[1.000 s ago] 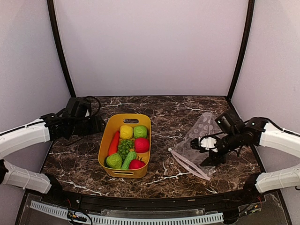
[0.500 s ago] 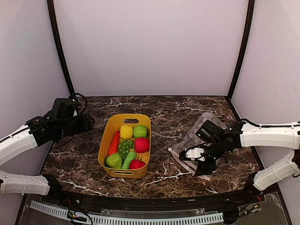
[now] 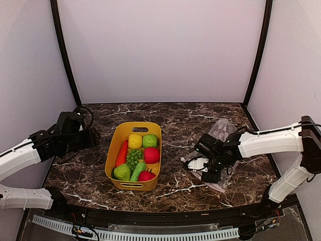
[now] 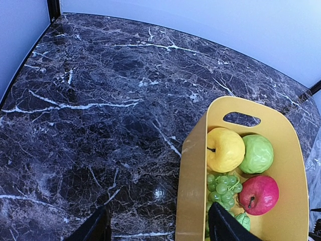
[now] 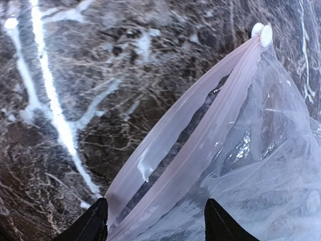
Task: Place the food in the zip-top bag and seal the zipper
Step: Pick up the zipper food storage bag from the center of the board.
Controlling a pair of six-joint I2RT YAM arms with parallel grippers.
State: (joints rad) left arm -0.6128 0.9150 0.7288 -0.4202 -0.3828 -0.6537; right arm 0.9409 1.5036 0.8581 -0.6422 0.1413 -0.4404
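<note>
The food lies in a yellow tub (image 3: 116, 136): a lemon (image 3: 134, 141), a red fruit (image 3: 151, 155), a carrot (image 3: 122, 153), grapes (image 3: 133, 157) and a cucumber (image 3: 138, 170). My left gripper (image 3: 95, 136) hovers open just left of the tub, its fingers either side of the tub's wall (image 4: 193, 191) in the left wrist view. The clear zip-top bag (image 3: 220, 133) lies flat at the right. My right gripper (image 5: 156, 226) is open low over its mouth end, holding nothing. The pinkish zipper (image 5: 200, 130) strips are slightly parted.
Dark marble table (image 3: 175, 118) with black frame posts at the back corners and pale walls around. A white tab (image 5: 263, 34) sits at the zipper's far end. Bare marble lies between the tub and the bag (image 3: 173, 150).
The right arm has come down over the bag's mouth end. The left gripper has drawn back leftward from the tub. Nothing was picked up.
</note>
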